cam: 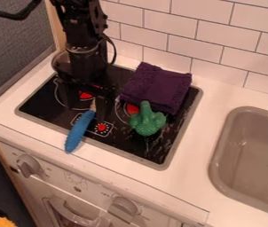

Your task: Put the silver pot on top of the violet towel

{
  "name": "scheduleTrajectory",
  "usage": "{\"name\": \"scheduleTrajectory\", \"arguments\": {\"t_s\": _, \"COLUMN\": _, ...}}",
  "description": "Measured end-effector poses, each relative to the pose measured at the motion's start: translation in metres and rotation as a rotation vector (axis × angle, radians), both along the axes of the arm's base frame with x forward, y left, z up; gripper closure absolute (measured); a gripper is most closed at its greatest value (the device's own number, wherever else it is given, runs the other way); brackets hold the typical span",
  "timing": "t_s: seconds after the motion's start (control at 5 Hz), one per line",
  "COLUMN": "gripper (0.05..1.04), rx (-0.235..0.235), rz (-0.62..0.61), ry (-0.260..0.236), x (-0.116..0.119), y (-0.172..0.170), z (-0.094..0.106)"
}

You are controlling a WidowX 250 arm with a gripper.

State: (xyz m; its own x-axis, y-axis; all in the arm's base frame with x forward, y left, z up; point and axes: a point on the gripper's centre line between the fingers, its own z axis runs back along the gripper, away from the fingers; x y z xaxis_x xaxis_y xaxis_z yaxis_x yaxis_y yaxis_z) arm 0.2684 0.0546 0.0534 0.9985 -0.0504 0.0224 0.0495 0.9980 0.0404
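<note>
Nearest my camera, the oven front (77, 188): two knobs, round dial (29, 166) at left and second dial (125, 206) at right. Small marks sit beside them, too faint to read; no brand or label legible.

Next, blue utensil (79, 131), laid aslant over the stove's near rim, blue end on the counter (166, 177), pale end up by the gripper (86, 106). Looks set down loosely, not placed for use. Beside it, red printed control marks on the stovetop (179, 128), no lettering I can make out.

Green broccoli (147, 121) rests close against the towel's near side; it could get nudged if I come in low.

Gripper hangs over the left part of the stove, fingers apart, nothing between them that I judge held. Violet towel (158, 88) lies folded at the far right of the stove, thick enough, I judge, to give a soft seat that may tilt a pot.

Farther back, behind the wrist, a rounded metallic rim I take for the silver pot (58, 63), mostly hidden, off the towel. Next move, in my estimate: line up on that rim. Tiled wall (183, 44) behind, unmarked.
</note>
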Motion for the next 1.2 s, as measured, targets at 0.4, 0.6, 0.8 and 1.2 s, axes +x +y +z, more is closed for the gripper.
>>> {"name": "scheduleTrajectory", "arguments": {"t_s": 0.4, "gripper": 0.083, "rx": -0.017, "rz": 0.061, "ry": 0.017, "x": 0.027, "y": 0.021, "z": -0.011}}
{"name": "scheduleTrajectory", "arguments": {"t_s": 0.6, "gripper": 0.083, "rx": -0.005, "rz": 0.125, "ry": -0.014, "x": 0.058, "y": 0.047, "z": -0.004}}
{"name": "scheduleTrajectory", "arguments": {"t_s": 0.8, "gripper": 0.083, "rx": 0.018, "rz": 0.136, "ry": -0.031, "x": 0.086, "y": 0.060, "z": -0.007}}
{"name": "scheduleTrajectory", "arguments": {"t_s": 1.2, "gripper": 0.139, "rx": 0.021, "rz": 0.151, "ry": 0.009, "x": 0.105, "y": 0.068, "z": -0.038}}
